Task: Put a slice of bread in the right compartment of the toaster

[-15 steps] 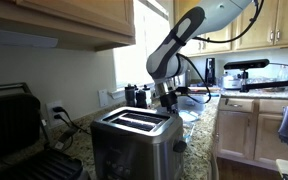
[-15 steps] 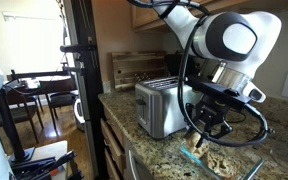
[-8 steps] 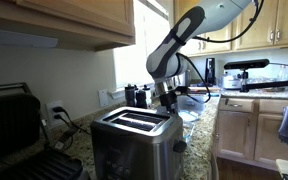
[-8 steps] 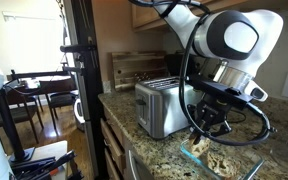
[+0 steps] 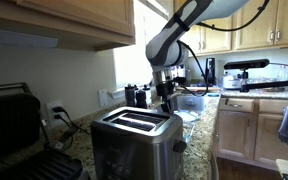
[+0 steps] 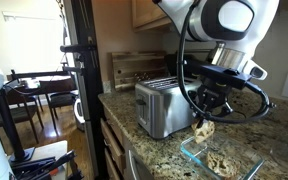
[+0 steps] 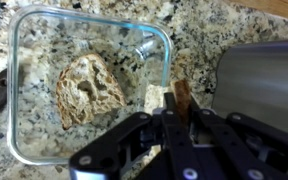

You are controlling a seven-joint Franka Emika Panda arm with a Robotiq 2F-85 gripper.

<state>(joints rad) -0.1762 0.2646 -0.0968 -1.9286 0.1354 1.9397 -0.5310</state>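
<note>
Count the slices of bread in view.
2. One slice of bread is gripped in the hand, raised; another slice lies in the glass container. Others may be hidden.

Toaster [image 6: 156, 110]: is showing brushed silver sides and a silver top with dark slots.
Slice of bread [image 6: 204, 130]: is showing golden-brown; in the wrist view, pale crumb with a dark crust edge.
Pincer [image 7: 171, 112]: is appearing matte black.
Glass dish [image 7: 17, 60]: is reading clear.
Tabletop [image 7: 219, 30]: is showing beige granite, speckled black and grey.
Cabinets [image 5: 79, 20]: are glowing honey-brown wood.
</note>
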